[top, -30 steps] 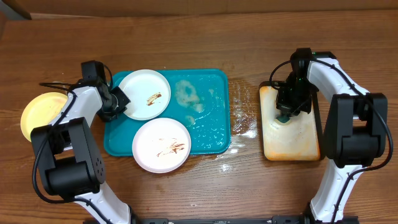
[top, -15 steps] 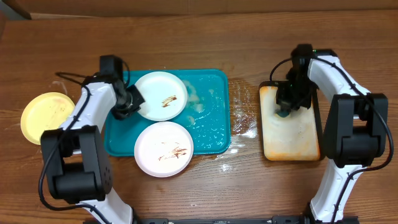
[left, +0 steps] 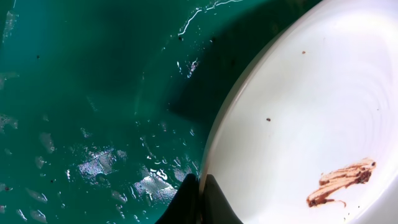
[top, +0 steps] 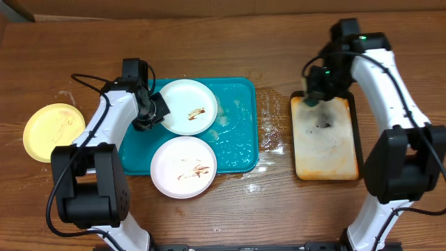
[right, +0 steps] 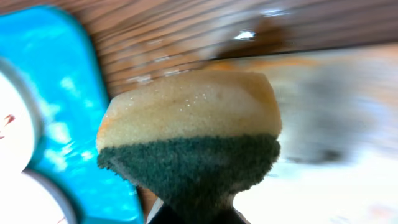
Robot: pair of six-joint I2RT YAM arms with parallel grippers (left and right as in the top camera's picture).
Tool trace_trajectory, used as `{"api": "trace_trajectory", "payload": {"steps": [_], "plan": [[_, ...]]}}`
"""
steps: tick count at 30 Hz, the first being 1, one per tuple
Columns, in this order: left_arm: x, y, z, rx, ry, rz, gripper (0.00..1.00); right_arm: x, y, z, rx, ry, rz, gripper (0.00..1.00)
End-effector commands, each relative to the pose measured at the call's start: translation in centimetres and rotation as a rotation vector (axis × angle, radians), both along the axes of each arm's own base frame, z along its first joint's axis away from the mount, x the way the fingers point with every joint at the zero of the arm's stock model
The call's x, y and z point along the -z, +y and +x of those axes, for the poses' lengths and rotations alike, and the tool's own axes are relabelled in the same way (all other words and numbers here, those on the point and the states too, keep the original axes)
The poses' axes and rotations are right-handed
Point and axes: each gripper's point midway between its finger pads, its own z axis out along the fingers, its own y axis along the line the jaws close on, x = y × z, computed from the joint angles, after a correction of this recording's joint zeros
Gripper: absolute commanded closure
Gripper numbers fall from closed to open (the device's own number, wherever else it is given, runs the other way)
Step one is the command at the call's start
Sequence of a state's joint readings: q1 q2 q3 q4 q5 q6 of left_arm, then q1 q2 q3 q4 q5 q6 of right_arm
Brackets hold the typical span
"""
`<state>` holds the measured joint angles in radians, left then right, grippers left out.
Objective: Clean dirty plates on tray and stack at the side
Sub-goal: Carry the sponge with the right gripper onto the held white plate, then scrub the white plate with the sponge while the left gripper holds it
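Observation:
On the teal tray (top: 240,143) lie two white plates with brown smears. My left gripper (top: 157,111) is shut on the left rim of the back plate (top: 189,106). The left wrist view shows the two dark fingertips (left: 214,202) pinching that rim, one inside and one outside the plate (left: 311,106). The front plate (top: 183,166) overhangs the tray's near rim. A pale yellow plate (top: 54,132) rests on the table left of the tray. My right gripper (top: 315,90) hangs above the stained tray's back left corner, shut on a yellow-and-green sponge (right: 189,130).
A black-rimmed beige stained tray (top: 326,143) lies right of the teal tray, with a dark spot near its back. Water films the teal tray (left: 93,93), and a wet patch (top: 272,139) glistens on the wood between the two trays.
My left gripper has slid the back white plate to the right across the teal tray. My right gripper has lifted the sponge off the beige tray, towards its back left corner.

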<state>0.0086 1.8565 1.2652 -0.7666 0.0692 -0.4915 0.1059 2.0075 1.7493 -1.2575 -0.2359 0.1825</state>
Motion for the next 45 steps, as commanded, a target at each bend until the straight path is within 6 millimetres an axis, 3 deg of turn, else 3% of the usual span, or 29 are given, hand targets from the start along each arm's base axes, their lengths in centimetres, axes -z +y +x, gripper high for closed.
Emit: {"api": "trace_trajectory", "payload": {"steps": [1,7,12,17,26,31,37,41,45], "plan": [[-1.3,-0.4,0.6,0.057,-0.040,0.026,0.96,-1.8,6.7,-0.6,-0.146,-0.055,0.097,0.96],[-1.2,-1.9,-0.2,0.134,-0.015,0.038,0.96,-2.4,16.0,-2.8,-0.279,-0.110,0.150,0.96],[-1.2,-3.3,-0.3,0.171,-0.016,0.037,0.96,-2.6,20.6,-3.2,-0.301,-0.149,0.218,0.96],[-1.3,-4.8,-0.1,0.205,-0.030,0.036,0.96,-1.7,23.7,-3.7,-0.329,-0.125,0.308,0.96],[-1.8,-6.2,1.6,0.163,-0.106,-0.018,0.96,3.3,27.1,-5.6,-0.355,0.013,0.359,0.96],[-2.1,-7.1,2.1,0.147,-0.127,-0.058,0.96,4.5,29.0,-6.4,-0.361,0.035,0.386,0.96],[-2.1,-10.0,1.4,0.218,-0.122,-0.075,0.96,4.5,31.2,-5.5,-0.329,-0.017,0.421,0.96],[-1.9,-11.4,0.3,0.263,-0.097,-0.056,0.96,5.0,30.6,-4.5,-0.265,-0.040,0.371,0.96],[-1.5,-11.2,-0.6,0.274,-0.065,-0.009,0.96,6.0,28.7,-3.2,-0.182,-0.067,0.267,0.96]]}}
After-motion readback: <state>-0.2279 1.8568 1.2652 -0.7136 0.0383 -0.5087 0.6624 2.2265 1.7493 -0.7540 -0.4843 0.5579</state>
